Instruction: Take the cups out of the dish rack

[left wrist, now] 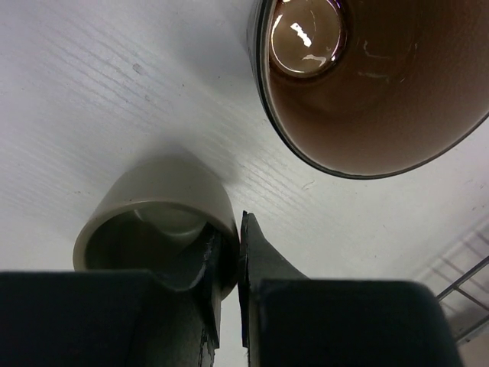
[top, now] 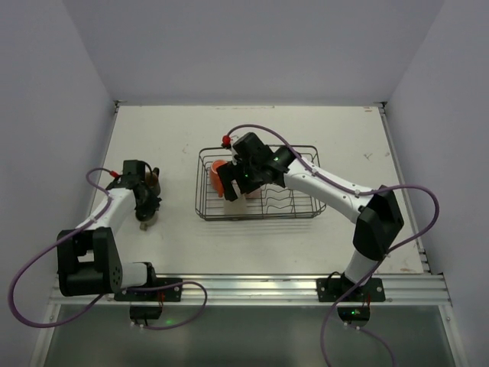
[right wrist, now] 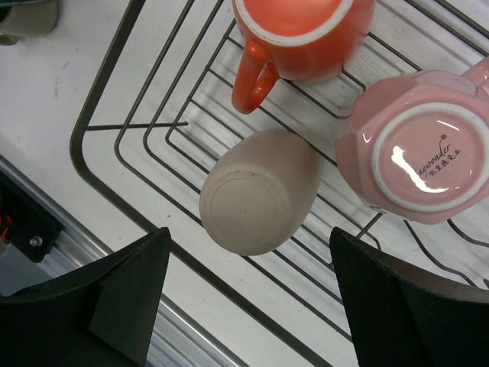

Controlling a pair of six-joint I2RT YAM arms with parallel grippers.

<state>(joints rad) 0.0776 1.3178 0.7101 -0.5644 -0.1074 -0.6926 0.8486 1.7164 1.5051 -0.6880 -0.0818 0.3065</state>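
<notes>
The black wire dish rack (top: pixel 302 208) holds three upturned cups, which show in the right wrist view: orange with a handle (right wrist: pixel 306 38), cream-beige leaning (right wrist: pixel 260 191) and pink (right wrist: pixel 416 145). My right gripper (right wrist: pixel 260 298) is open, hovering above the cream-beige cup with a finger on each side and touching nothing. It sits over the rack's left end (top: pixel 241 180). My left gripper (left wrist: pixel 229 229) is shut on the rim of the upright olive-grey cup (left wrist: pixel 157 206) (top: pixel 144 214), one finger inside and one outside, left of the rack. The dark brown-black cup (left wrist: pixel 374 92) stands upright just beyond it.
The rack's wavy plate dividers (top: pixel 279 200) fill its right half. A corner of the rack (left wrist: pixel 466 290) shows at the lower right of the left wrist view. The aluminium rail (top: pixel 252 287) runs along the table's near edge. White walls enclose the table.
</notes>
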